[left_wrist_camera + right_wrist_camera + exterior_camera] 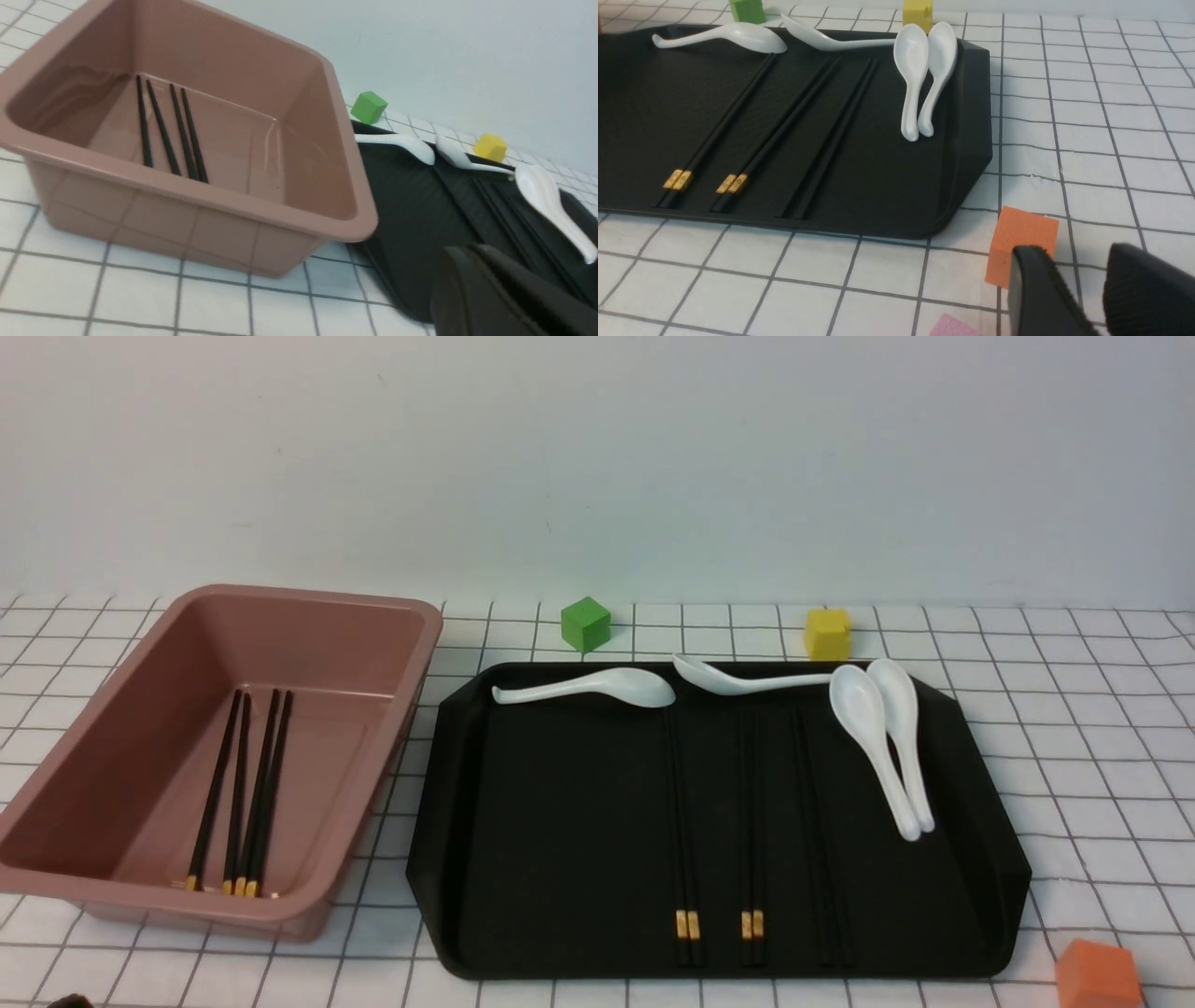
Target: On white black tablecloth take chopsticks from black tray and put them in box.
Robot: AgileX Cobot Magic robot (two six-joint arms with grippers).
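Note:
Three pairs of chopsticks lie lengthwise on the black tray, right of its middle; two pairs show gold bands at their near ends. They also show in the right wrist view. Two more pairs lie in the pink box, left of the tray on the tablecloth. In the left wrist view my left gripper is shut and empty, near the tray's front left corner, beside the box. My right gripper is open and empty, off the tray's front right corner. Only a dark tip of my left gripper shows in the front view.
Several white spoons lie along the tray's far edge and right side. A green cube and a yellow cube stand behind the tray. An orange cube sits just beyond my right fingers, with a pink piece near it.

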